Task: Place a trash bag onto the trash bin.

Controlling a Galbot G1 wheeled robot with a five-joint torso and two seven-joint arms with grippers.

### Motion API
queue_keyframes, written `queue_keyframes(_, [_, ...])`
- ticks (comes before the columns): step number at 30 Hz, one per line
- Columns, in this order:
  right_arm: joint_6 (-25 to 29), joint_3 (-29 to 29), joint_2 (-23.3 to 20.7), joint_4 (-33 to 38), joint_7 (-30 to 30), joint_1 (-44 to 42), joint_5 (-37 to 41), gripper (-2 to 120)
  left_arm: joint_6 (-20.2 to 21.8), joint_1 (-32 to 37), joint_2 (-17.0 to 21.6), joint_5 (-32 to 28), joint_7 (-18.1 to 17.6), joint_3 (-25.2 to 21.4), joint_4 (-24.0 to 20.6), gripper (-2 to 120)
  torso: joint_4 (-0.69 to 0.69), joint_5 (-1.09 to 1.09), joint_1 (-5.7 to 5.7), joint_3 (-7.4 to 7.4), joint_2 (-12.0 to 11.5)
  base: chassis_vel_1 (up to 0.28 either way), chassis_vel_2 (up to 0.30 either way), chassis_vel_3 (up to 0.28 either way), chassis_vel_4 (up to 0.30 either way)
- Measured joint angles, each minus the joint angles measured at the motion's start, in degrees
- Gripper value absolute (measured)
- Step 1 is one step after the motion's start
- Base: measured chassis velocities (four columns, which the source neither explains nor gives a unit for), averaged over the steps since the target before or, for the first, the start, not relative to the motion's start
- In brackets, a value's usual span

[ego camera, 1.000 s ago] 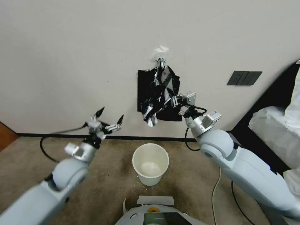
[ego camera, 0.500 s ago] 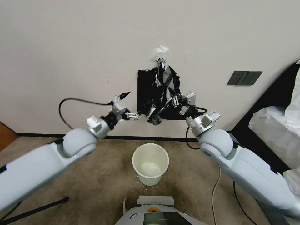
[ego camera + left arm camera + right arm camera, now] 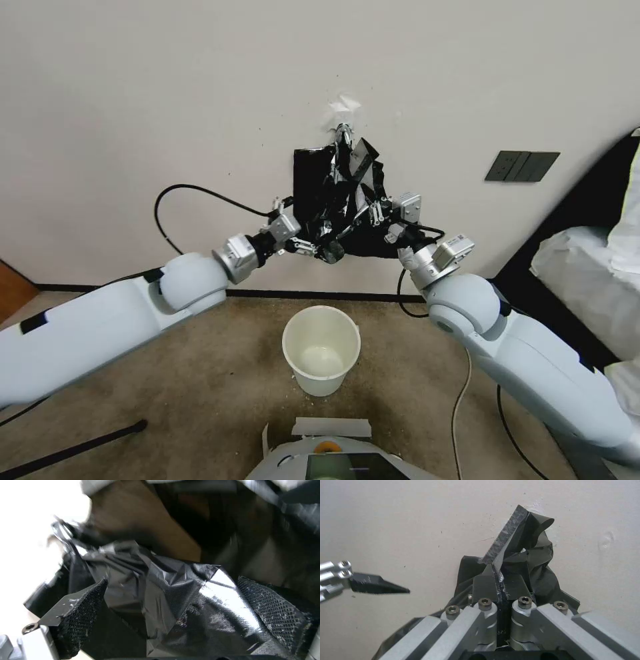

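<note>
Here, the robot faces a pale wall where the trash bag (image 3: pixel 343 200), crinkly and glossy black, hangs from a small hook (image 3: pixel 343 130) over a flat black pack of bags (image 3: pixel 310 193). The right gripper (image 3: pixel 371 215) is pinched tight on the bag's right side, with a strip of plastic standing up between its closed fingers (image 3: pixel 486 585). The left gripper (image 3: pixel 308 241) reaches in at the bag's lower left, its fingers (image 3: pixel 83 607) spread wide with folds of plastic lying between them, not yet clamped. The trash bin (image 3: pixel 321 349), cream-white and empty, stands on the carpet directly below, well apart from the bag. To do this step well, the left gripper probably needs to close on a single layer near the bag's edge, not on the bunched centre, so the two grips can later pull the mouth apart.
</note>
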Motion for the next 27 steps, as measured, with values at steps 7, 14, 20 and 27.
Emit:
queue_keyframes(7, [-0.02,0.81,0.10,0.61,-0.08,-0.80,0.01,0,4.08,-2.43,-1.19,2.64,-0.75,2.09,1.21,100,-0.01,-0.01,0.00,0.00,0.00,0.000,0.000,0.000,0.000])
queue_keyframes(14, [0.00,1.45,0.16,0.97,-0.26,-2.26,-0.44,0,6.12,-2.05,-1.60,3.44,-5.01,0.31,2.01,100,-0.01,0.01,0.00,0.00,0.00,0.000,0.000,0.000,0.000])
queue_keyframes(20, [0.15,1.50,0.45,1.23,-0.58,-3.07,-0.98,0,7.28,1.03,-1.46,3.52,-8.85,-3.48,3.75,100,-0.01,-0.02,0.00,0.00,0.00,0.000,0.000,0.000,0.000])
queue_keyframes(27, [0.42,1.09,0.55,1.32,-0.92,-2.90,-1.02,0,7.37,4.71,-1.00,2.17,-10.20,-6.84,5.36,100,-0.01,-0.01,0.00,0.00,0.00,0.000,0.000,0.000,0.000])
